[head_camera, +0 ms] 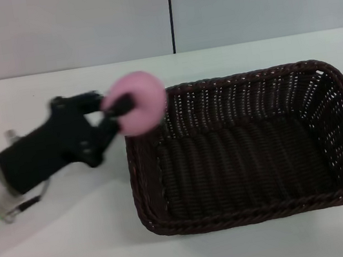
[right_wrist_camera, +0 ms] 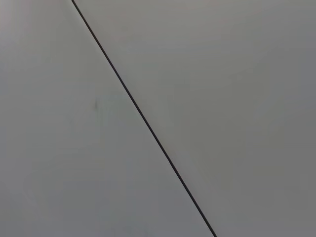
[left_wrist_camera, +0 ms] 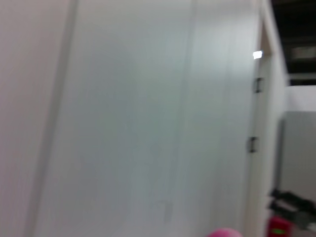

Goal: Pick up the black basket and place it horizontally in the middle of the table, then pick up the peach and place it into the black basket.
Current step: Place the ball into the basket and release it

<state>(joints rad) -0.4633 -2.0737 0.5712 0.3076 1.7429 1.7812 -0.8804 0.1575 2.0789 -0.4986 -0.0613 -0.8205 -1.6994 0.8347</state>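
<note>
Left gripper (head_camera: 118, 107): jaws closed on the peach (head_camera: 138, 102), held above the table (head_camera: 60, 250) just at the left rim of the black basket (head_camera: 262, 208). Basket: lying lengthwise on the table, right of centre. Right gripper: out of sight.

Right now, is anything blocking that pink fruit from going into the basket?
Nothing visible does. The left gripper holds the peach at the black basket's far-left rim corner, and its inside looks empty.
</note>
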